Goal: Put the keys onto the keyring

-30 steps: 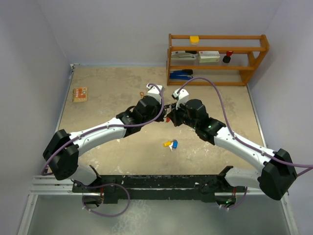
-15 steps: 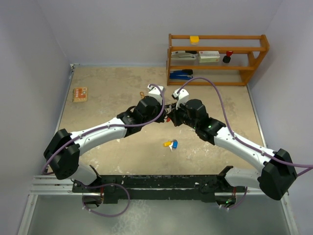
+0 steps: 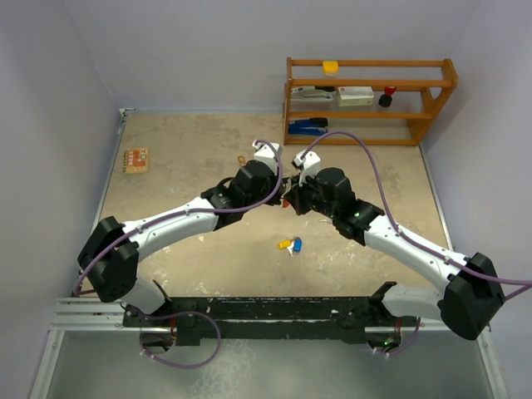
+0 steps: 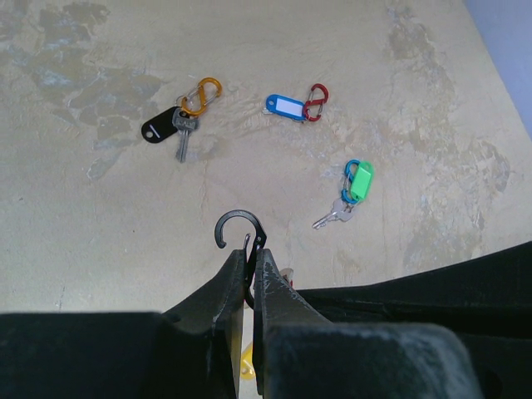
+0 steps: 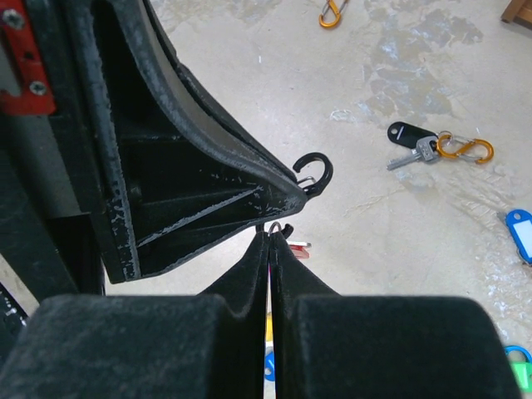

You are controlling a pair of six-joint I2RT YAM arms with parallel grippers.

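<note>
Creeps a touch up and toward the right arm over the last second (barely a nudge); otherwise sits as before. Clamps the left gripper tight on the black keyring, open hook poking past the fingertips. Pinches the right gripper closed on what looks like the small ring of the red key, just beside that hook, not yet over it. Reads as fine alignment for threading, with no key on so far.

Leaves the other keys lying on the table: black-tagged key on an orange clip, blue tag on a red clip, green-tagged key on a blue clip, plus a yellow-and-blue pair nearer the bases. Probably means freeing those from their clips first. Crowds the meeting point with both sets of fingers, hiding the hook's mouth from above. Stands well apart from the wooden shelf.
</note>
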